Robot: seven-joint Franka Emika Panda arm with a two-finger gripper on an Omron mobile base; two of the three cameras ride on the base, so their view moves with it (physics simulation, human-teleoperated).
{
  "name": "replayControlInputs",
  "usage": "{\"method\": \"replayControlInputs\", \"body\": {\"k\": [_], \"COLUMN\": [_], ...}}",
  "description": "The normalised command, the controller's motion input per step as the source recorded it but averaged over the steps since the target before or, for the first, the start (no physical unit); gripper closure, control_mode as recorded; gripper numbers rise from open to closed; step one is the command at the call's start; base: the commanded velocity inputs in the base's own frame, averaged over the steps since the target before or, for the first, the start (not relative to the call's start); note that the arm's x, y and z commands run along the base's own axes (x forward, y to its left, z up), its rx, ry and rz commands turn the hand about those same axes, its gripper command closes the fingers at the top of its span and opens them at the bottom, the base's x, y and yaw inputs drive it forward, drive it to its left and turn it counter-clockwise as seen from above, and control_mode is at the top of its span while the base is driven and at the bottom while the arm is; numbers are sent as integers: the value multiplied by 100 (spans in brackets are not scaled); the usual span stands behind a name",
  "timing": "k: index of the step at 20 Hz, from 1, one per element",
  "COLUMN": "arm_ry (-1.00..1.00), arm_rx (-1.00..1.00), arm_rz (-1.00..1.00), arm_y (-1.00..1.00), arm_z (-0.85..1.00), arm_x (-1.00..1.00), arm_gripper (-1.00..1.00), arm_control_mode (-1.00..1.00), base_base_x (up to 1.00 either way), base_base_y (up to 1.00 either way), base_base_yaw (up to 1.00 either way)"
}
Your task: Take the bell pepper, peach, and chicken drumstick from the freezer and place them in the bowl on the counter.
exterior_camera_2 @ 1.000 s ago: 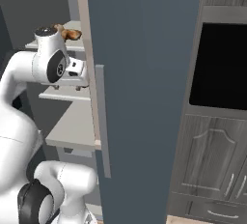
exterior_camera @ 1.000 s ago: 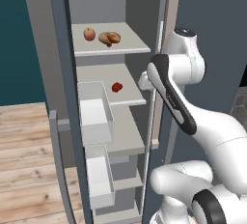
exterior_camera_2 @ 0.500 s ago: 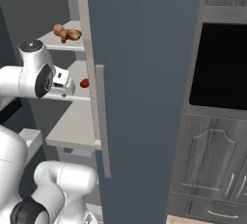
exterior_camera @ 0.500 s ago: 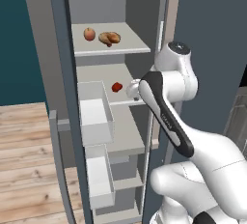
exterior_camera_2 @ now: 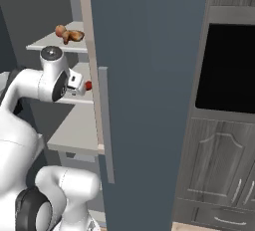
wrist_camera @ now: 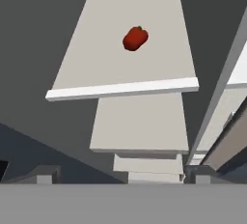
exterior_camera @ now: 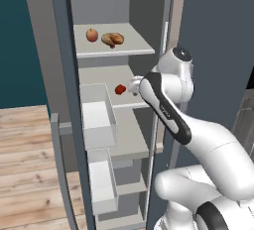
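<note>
Red bell pepper (exterior_camera: 120,89) 1, peach (exterior_camera: 92,34) 1, chicken drumstick (exterior_camera: 112,39) 1

The hand (exterior_camera: 133,86) has swung in toward the bell pepper (exterior_camera: 120,89) — still short of it.

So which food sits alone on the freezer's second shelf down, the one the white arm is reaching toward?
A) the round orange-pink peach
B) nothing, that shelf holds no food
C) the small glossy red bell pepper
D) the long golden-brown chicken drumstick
C: the small glossy red bell pepper lies by itself on that pale grey shelf, while the round orange-pink peach and the golden-brown chicken drumstick lie together on the shelf above.
</note>
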Motion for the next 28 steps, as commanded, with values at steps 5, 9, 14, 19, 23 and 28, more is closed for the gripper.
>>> {"method": "replayControlInputs", "body": {"k": [5,9,14,19,23,28], "arm_ry": [0,0,0,0,0,0], "arm_rx": [0,-2,-16,-11,-7,0], "arm_rz": [-4,0,0,0,-1,-1], "arm_y": [1,2,17,17,11,0], "arm_z": [0,0,-13,-23,-22,-11], "arm_x": [71,18,15,21,29,32], "arm_gripper": [-100,-100,-100,-100,-100,-100], "arm_control_mode": [-100,-100,-100,-100,-100,-100], "base_base_x": [0,0,0,0,0,0], "base_base_y": [0,0,0,0,0,0], "base_base_yaw": [0,0,0,0,0,0]}}
